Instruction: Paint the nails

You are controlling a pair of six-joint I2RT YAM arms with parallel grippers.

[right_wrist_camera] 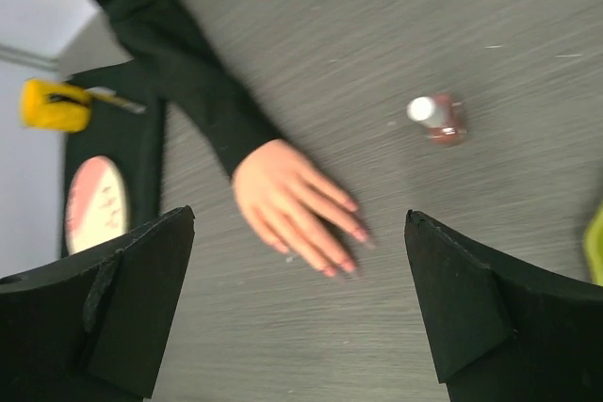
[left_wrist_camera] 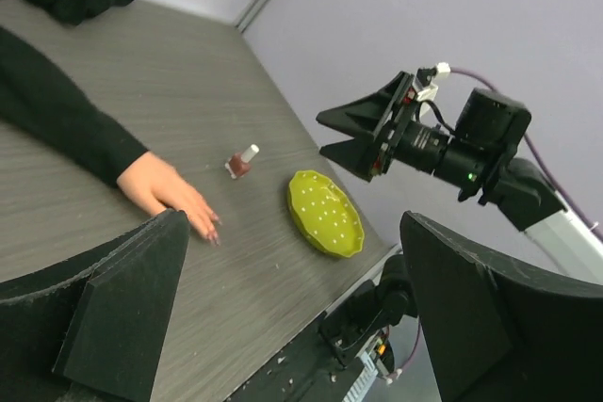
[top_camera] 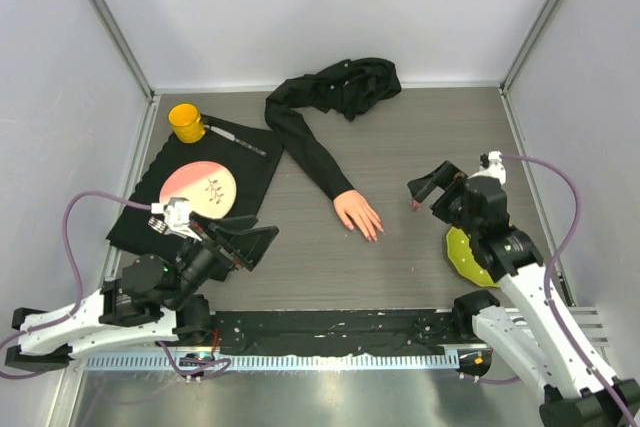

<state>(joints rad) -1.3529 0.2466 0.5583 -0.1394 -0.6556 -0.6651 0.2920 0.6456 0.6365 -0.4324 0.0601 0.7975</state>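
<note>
With our left gripper and right gripper both wide open and empty, and the nails on the mannequin hand lying mid-table, we judge painting unstarted, so next we must fetch the polish bottle standing to its right.

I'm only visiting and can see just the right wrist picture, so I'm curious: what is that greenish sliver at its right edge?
Observer: A yellow-green dish with white dots, lying near the polish bottle, not touching it.
Visitor: Is anything else close by?
Observer: The left gripper, open, off to the left of the mannequin hand and apart from it.
Visitor: Where does the sleeve go?
Observer: Back to a bunched black heap by the far wall.
</note>
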